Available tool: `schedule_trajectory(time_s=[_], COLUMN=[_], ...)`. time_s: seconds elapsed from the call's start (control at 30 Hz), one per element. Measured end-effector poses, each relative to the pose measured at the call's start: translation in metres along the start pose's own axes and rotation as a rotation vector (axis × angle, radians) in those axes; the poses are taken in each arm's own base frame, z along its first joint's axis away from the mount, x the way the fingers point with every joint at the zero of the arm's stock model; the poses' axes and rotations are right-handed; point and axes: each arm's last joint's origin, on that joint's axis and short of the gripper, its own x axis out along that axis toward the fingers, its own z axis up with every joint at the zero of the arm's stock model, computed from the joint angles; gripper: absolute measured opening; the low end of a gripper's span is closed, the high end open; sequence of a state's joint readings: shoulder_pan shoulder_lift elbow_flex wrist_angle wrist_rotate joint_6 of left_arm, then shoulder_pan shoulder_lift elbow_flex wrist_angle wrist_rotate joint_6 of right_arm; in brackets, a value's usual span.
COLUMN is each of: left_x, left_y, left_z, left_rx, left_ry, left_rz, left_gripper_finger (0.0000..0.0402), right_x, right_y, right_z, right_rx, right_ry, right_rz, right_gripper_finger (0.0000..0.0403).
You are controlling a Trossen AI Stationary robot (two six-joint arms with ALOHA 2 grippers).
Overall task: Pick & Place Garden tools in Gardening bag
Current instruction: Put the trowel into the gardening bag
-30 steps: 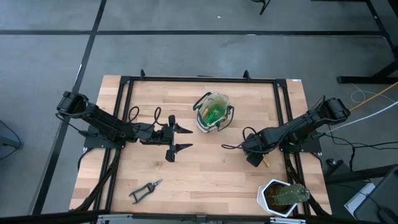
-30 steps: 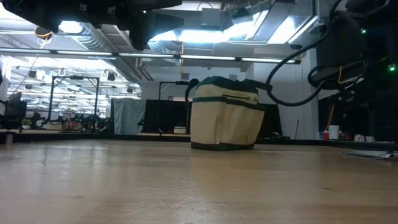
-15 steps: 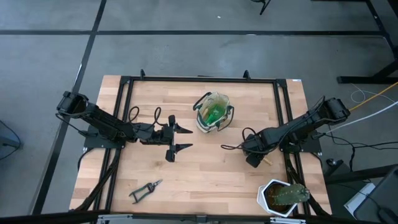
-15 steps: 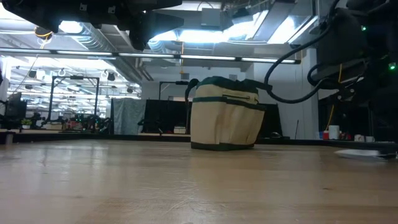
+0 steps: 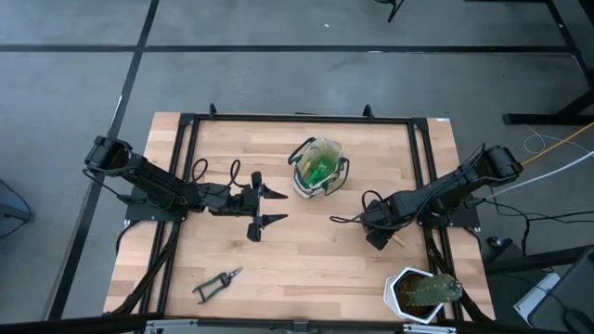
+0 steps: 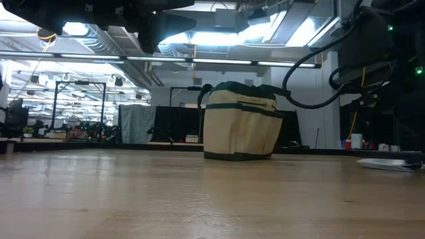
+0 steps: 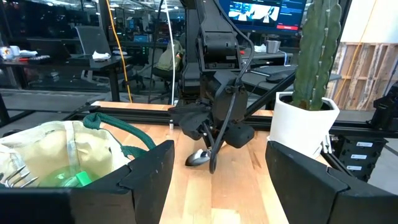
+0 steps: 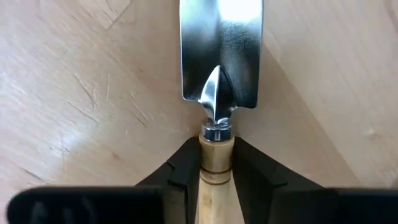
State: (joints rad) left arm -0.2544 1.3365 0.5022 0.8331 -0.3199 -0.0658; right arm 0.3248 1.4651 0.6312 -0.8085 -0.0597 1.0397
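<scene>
The gardening bag [image 5: 318, 167] stands on its base at the table's far middle, with the green spray bottle [image 5: 320, 171] inside it. The pruning shears [image 5: 216, 283] lie flat near the front left. The trowel [image 8: 221, 50] lies at the right, its silver blade on the wood. My right gripper [image 8: 216, 149] is low over the trowel [image 5: 397, 239] and shut on its wooden handle. My left gripper [image 5: 271, 207] hovers open, left of the bag [image 7: 56, 155], with nothing between its fingers. My right gripper pinches the trowel's wooden handle [image 8: 216, 163] between its two fingers, just behind the metal collar at the blade end. The fingers [image 8: 185, 171] come from above, pointing down, one on each side of the handle. The blade [image 8: 221, 56] lies flat on the table.
A white pot with a green cactus [image 5: 422, 292] stands at the front right corner, close to my right arm. A black frame [image 5: 297, 119] runs around the table. Bare wood lies between the bag and the front edge.
In the low view the trowel's blade has shifted slightly toward the table's left and stays low at the table top. My left arm has kept still.
</scene>
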Motion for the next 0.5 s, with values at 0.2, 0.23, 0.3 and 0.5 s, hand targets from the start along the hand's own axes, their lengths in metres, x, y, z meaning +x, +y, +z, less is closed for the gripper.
schedule_trajectory(time_s=[0.2,0.23,0.3,0.5], left_x=[0.0000,0.0000,0.0000,0.0000], left_y=[-0.0001,0.0000,0.0000,0.0000], left_z=[0.0000,0.0000,0.0000,0.0000], left_rx=[0.000,0.000,0.000,0.000], left_ry=[0.000,0.000,0.000,0.000], left_rz=[0.000,0.000,0.000,0.000], left_gripper_finger=[0.0251,0.0251,0.0251,0.0251], right_x=[0.0000,0.0001,0.0000,0.0001], right_y=[0.0007,0.0009,0.0013,0.0036], right_z=[0.0010,0.0012,0.0016,-0.0005], right_rx=[-0.007,-0.017,-0.051,-0.215], right_ry=[-0.019,-0.024,-0.031,-0.054], right_rz=[0.002,0.002,0.005,-0.002], right_gripper_finger=[0.0086,0.0085,0.0085,0.0085])
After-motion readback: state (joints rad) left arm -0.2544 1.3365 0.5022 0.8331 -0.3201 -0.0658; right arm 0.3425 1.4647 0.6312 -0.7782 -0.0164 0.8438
